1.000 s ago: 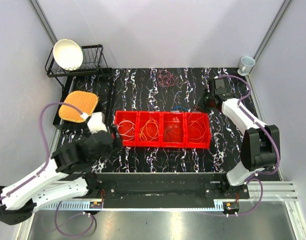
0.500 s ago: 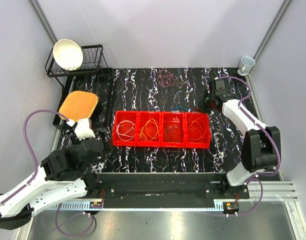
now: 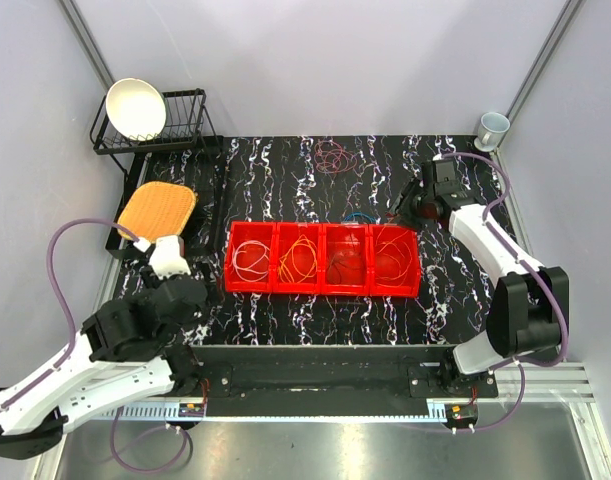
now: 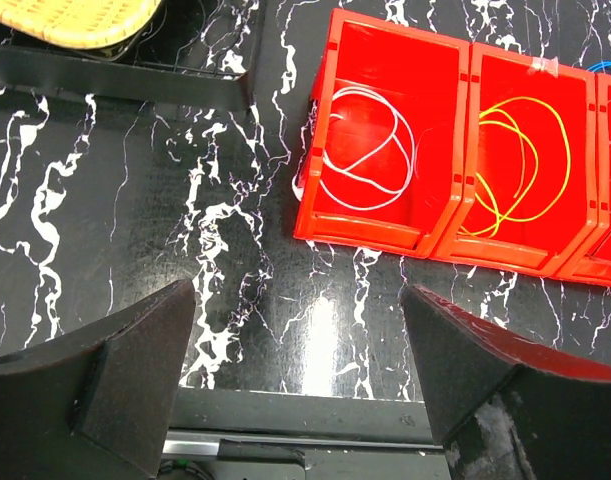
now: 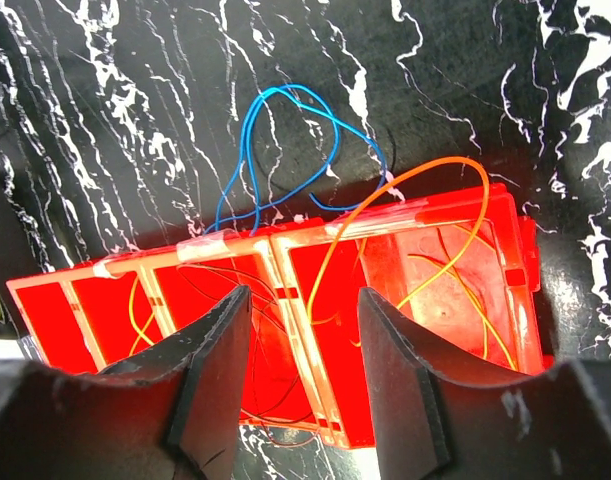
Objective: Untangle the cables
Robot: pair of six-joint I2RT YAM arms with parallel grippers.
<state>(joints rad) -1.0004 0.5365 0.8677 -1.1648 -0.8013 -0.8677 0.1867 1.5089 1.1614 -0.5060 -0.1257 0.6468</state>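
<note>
The right pincer (image 5: pixel 305 300) is open, and nothing sits between its two fingers. It hangs over the far edge of the red tray (image 5: pixel 105 275), by the bin at the right end. The orange cable (image 5: pixel 440 162) lies in that bin, but one big loop of it sticks up over the far rim. Just past that rim, the blue cable (image 5: pixel 253 150) lies on the black table (image 3: pixel 285 170) and touches the tray.

The left pincer (image 4: pixel 297 300) is open wide too and holds nothing. It hangs over the table, near and to the left of the tray. The white cable (image 4: pixel 368 150) lies alone in the left end bin, and the yellow cable (image 4: pixel 525 160) lies in the bin next to it.

A second ago the left pincer was right up against the left end of the tray. Now it has pulled back, and the white cable rests in its bin. The right pincer has stayed by the far right corner, while its arm has swung out to the right.

So the left arm looks done with the white cable. The right one has likely just let go of the orange one. The blue cable and a dark red bunch (image 3: pixel 333 156) far back on the table are not in any bin yet.
</note>
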